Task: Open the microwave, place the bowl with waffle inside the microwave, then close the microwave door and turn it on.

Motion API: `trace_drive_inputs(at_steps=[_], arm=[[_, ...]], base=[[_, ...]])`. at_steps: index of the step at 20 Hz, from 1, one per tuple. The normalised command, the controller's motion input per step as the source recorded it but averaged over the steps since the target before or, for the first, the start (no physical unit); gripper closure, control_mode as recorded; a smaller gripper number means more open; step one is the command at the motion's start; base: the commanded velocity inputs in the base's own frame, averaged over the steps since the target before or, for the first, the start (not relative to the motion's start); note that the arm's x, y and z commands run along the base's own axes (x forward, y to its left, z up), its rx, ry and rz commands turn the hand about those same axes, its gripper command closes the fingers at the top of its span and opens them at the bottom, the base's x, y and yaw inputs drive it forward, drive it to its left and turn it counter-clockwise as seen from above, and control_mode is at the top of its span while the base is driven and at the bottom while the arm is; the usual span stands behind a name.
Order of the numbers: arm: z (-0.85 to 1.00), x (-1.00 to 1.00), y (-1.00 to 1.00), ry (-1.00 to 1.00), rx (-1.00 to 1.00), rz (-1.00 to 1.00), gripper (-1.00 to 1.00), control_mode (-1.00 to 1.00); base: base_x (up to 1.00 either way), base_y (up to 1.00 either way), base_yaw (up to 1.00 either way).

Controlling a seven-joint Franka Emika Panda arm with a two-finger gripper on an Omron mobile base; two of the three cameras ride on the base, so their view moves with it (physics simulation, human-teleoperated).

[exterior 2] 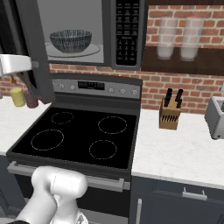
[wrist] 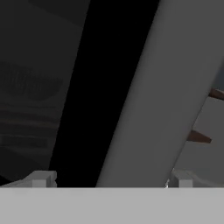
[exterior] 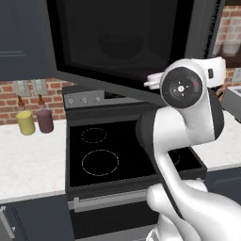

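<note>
Microwave door point(exterior: 127, 42) hangs open, swung out to the left of the microwave point(exterior 2: 87, 33). Fingers point(wrist: 41, 178) spread wide, right up against the door's grey frame and dark glass, pinching nothing. Bowl point(exterior 2: 70, 41) sits inside the microwave on the turntable point(exterior 2: 94, 50), well apart from the fingers; its contents cannot be made out. Stove point(exterior 2: 78, 135) directly below the microwave.

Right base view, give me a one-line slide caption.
Bowl sits on the turntable inside the microwave, its door swung open above the stove.
</note>
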Motion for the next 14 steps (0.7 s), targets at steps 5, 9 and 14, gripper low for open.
trace_drive_inputs(at_steps=[5, 9, 14], arm=[[-0.01, 0.71, -0.28, -0.02, 0.07, 0.2, -1.0, -1.0], [-0.01, 0.66, -0.21, 0.0, 0.01, 0.2, -1.0, -1.0], [0.0, 0.49, -0.23, 0.01, 0.0, 0.18, -1.0, -1.0]], base=[[0.0, 0.0, 0.0], [0.0, 0.0, 0.0], [0.0, 0.0, 0.0]])
